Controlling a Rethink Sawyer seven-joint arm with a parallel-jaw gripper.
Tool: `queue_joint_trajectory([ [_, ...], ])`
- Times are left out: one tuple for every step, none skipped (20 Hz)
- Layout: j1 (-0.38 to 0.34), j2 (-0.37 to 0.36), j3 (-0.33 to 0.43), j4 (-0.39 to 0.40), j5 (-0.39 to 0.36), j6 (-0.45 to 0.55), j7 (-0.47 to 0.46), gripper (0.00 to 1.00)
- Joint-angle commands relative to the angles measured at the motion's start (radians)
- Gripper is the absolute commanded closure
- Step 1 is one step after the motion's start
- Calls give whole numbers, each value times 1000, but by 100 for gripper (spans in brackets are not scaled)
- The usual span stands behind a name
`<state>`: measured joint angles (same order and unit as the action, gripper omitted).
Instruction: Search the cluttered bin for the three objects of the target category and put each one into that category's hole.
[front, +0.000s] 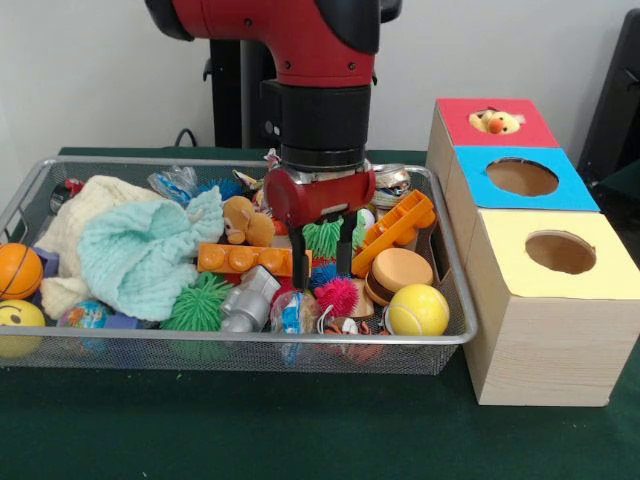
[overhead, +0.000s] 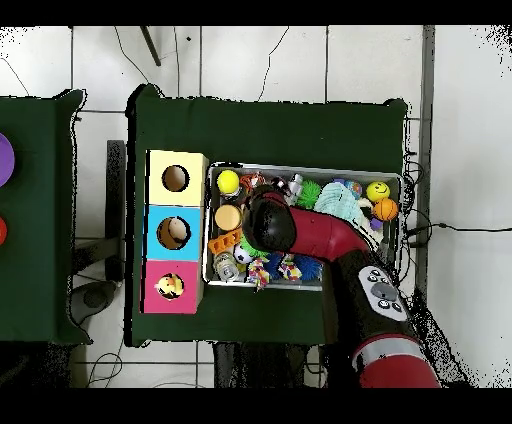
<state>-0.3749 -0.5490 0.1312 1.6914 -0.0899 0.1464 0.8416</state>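
Hovering over the middle of the bin (front: 240, 338), our gripper (front: 322, 268) hangs with its 2 black fingers (front: 299, 262) spread apart, grasping nothing, tips down among the clutter above a pink spiky ball (front: 338, 295). We see the yellow duck (front: 496, 122) sitting in the hole (overhead: 171, 287) of the red-topped box. A tan-brown plush (front: 246, 221) lies just beside the gripper, above an orange block (front: 245, 259). Everything rests on the green desk (front: 300, 430).
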Motion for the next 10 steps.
queue_joint_trajectory([
  [-37, 101, -16, 5, 18, -47, 262, 0],
  [-17, 112, -39, -7, 28, -48, 269, 0],
  [-12, 120, -45, -11, 29, -50, 267, 0],
  [-14, 129, -40, -11, 29, -58, 266, 0],
  [-14, 133, -39, -11, 31, -63, 268, 0],
  [-13, 139, -37, -10, 36, -70, 274, 0],
  [-13, 140, -35, -7, 36, -74, 276, 0],
  [-13, 139, -31, -1, 34, -78, 276, 0],
  [-11, 136, -30, 3, 33, -77, 275, 0],
  [-6, 130, -29, 9, 34, -75, 277, 0],
])
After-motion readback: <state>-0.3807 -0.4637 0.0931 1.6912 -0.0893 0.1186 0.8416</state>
